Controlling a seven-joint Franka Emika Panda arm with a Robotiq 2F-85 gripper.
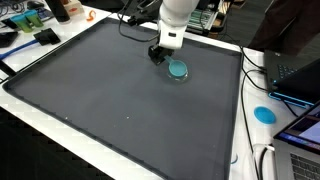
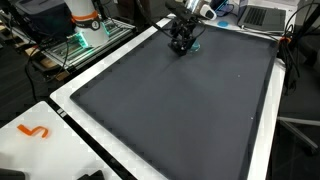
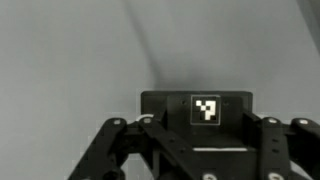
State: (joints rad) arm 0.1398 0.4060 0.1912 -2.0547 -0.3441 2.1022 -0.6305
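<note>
On white table (image 1: 40,112), big dark-grey mat (image 1: 120,95), laptop (image 1: 298,72) off to side, small flat teal disc (image 1: 178,69) lay nr mat's far edge, gripper (image 1: 157,54) hung just beside it, fingers apart or together, couldn't tell.

Two in all: one blue disc (image 1: 178,69) lies on the lone black mat (image 1: 100,95), a second blue disc (image 1: 264,114) just off the mat. One gripper (image 1: 157,54) hangs over the mat.

The arm (image 1: 172,18) reaches straight down, its gripper (image 1: 157,54) low, jaws spread apart.
</note>
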